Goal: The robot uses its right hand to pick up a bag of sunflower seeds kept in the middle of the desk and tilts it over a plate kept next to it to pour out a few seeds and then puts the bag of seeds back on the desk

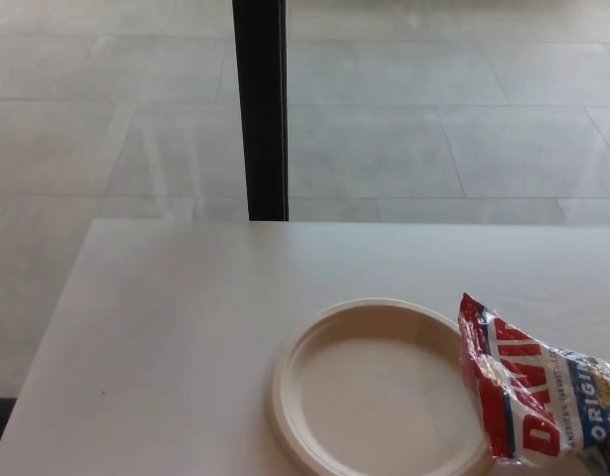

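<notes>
A red, white and blue bag of sunflower seeds [538, 392] is held up in the air over the lower right of the white desk [176, 327], its left end above the right rim of a cream round plate [374, 392]. The plate holds nothing that I can see. Neither of my hands shows in the head view.
A black vertical post [260, 109] stands beyond the desk's far edge, in front of a grey tiled floor [463, 109]. The desk's left edge runs diagonally down toward the lower left corner.
</notes>
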`<state>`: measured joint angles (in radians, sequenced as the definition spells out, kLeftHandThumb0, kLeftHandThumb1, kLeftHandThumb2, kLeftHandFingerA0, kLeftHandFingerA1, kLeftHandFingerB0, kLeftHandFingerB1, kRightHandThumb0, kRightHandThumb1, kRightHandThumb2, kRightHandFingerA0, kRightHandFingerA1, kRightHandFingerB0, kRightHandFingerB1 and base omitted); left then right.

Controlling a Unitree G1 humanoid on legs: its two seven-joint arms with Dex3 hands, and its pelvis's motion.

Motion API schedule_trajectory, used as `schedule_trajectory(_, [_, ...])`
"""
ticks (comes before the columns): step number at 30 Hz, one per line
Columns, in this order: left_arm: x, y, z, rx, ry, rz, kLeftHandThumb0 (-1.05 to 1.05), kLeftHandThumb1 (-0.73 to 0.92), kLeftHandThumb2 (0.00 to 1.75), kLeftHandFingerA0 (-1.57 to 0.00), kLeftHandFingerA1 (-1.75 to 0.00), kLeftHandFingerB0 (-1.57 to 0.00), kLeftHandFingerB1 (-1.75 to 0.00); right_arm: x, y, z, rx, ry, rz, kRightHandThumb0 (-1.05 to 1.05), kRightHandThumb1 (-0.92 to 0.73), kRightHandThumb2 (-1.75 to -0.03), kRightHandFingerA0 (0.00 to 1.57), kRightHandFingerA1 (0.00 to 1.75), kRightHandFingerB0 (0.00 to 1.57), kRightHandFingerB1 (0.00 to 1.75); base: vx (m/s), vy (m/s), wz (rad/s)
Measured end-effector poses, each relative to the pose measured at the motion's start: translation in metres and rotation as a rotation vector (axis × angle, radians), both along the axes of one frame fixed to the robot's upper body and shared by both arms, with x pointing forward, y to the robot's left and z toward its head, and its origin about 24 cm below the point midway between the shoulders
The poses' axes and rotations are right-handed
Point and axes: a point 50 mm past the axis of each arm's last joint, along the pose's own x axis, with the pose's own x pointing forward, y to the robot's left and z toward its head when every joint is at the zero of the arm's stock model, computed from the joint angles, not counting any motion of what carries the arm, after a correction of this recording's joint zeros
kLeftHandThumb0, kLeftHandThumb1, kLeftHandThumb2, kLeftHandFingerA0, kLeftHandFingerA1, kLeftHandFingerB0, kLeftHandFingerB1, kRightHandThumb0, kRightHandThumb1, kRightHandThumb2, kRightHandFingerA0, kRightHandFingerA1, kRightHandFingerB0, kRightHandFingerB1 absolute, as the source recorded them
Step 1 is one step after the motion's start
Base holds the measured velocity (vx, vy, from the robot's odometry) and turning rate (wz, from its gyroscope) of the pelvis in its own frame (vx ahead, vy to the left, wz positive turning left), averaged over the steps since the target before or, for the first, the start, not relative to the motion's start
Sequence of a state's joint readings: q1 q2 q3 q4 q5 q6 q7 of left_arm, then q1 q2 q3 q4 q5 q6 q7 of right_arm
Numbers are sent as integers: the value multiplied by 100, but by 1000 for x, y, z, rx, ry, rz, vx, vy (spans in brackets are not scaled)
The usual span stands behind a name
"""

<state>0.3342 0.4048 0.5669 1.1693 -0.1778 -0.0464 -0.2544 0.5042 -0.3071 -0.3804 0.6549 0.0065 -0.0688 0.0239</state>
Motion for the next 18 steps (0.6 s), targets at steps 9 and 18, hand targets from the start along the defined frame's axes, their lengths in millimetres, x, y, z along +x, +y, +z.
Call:
schedule_trajectory(9, [-2,4,4,-25,-67,50,-46,61,81,-3,-58,0,-38,-3,-26,-3,17,-73,-268,-105,-78,-82,0,0,0,0,0,0,0])
schedule_trajectory(18, [0,4,4,-43,-84,48,-43,58,84,-1,-58,0,-37,69,-85,55,-128,-435,-390,-105,-80,-86,0,0,0,0,0,0,0])
